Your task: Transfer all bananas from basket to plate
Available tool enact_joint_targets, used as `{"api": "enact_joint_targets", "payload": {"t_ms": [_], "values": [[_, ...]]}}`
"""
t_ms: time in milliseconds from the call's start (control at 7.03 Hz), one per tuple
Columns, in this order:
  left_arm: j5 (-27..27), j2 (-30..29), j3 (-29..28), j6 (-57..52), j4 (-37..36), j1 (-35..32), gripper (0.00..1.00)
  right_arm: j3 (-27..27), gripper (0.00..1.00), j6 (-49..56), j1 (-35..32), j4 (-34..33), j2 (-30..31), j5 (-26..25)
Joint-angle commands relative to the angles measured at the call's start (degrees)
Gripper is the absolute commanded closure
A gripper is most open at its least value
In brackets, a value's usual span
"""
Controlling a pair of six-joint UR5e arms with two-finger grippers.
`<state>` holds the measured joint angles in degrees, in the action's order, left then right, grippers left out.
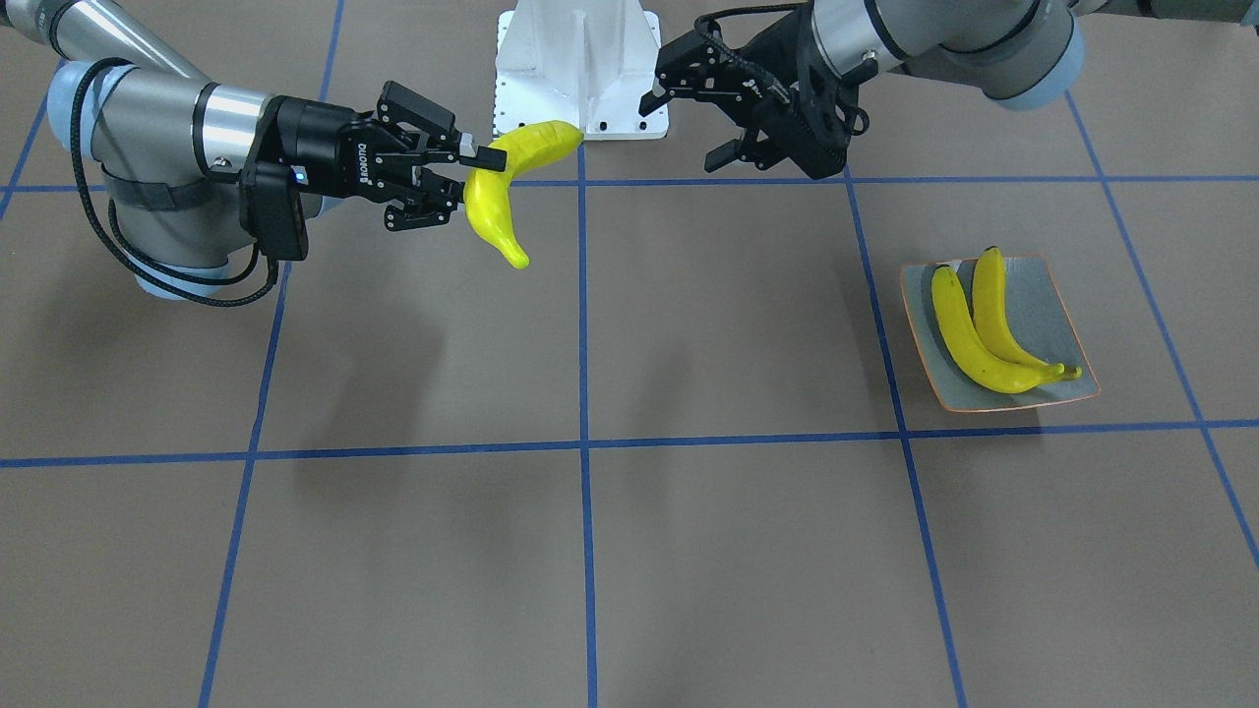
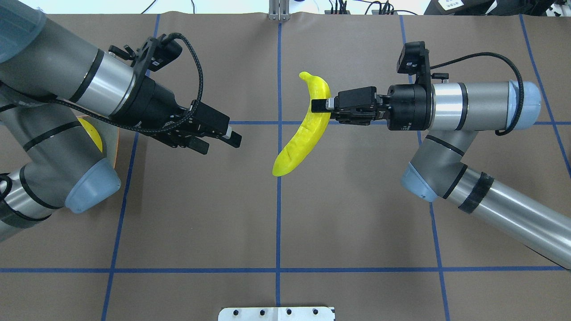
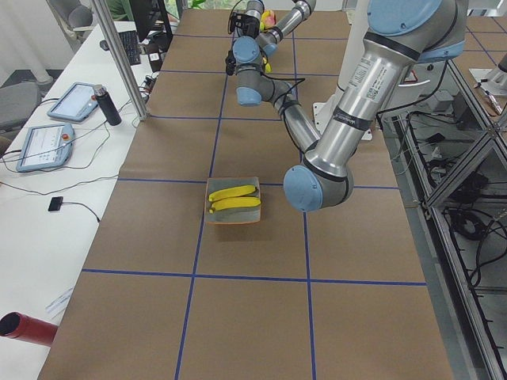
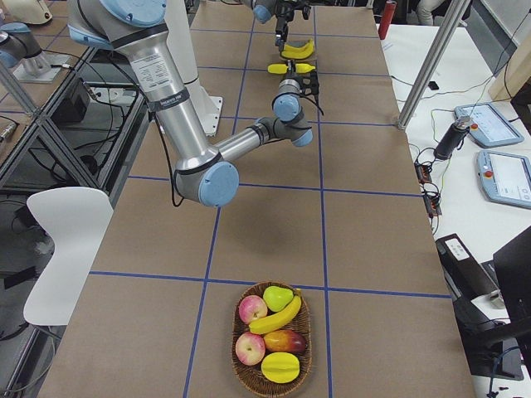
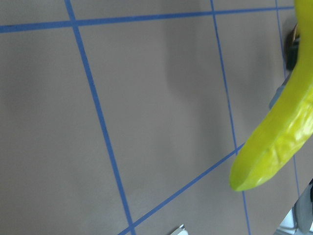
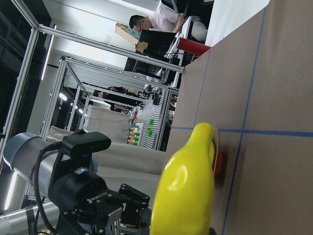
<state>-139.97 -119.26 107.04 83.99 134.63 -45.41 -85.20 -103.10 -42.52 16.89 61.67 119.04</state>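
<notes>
My right gripper (image 1: 480, 172) (image 2: 319, 107) is shut on a yellow banana (image 1: 494, 206) (image 2: 302, 136) and holds it in the air above the middle of the table, near the robot's base. The same banana shows in the left wrist view (image 5: 276, 149) and the right wrist view (image 6: 186, 193). My left gripper (image 1: 681, 133) (image 2: 218, 142) is open and empty, facing the banana a short way off. Two bananas (image 1: 989, 329) lie side by side on the grey-green plate (image 1: 1045, 300) (image 3: 234, 221). One more banana (image 4: 275, 315) lies in the wicker basket (image 4: 241, 377).
The basket stands at the table's end on my right, with apples (image 4: 253, 309), a pear and other fruit in it. The white robot base (image 1: 580, 69) is at the table's edge. Tablets and a bottle lie on the side tables.
</notes>
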Motion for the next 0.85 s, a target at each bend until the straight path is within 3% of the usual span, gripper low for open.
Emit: {"api": "enact_joint_targets", "payload": {"t_ms": [0, 427, 711], "values": [[4.2, 0.0, -2.0, 15.9, 17.9, 0.2, 0.00, -3.9, 1.00, -3.5, 0.7, 0.6, 1.7, 0.0], [10.8, 0.3, -1.8, 29.4, 35.6, 2.4, 0.00, -9.6, 1.00, -9.6, 0.8, 4.2, 4.5, -0.1], [14.5, -1.3, -1.7, 31.6, 36.8, 6.8, 0.00, -10.5, 1.00, -9.8, 0.9, 8.1, 4.8, -1.7]]}}
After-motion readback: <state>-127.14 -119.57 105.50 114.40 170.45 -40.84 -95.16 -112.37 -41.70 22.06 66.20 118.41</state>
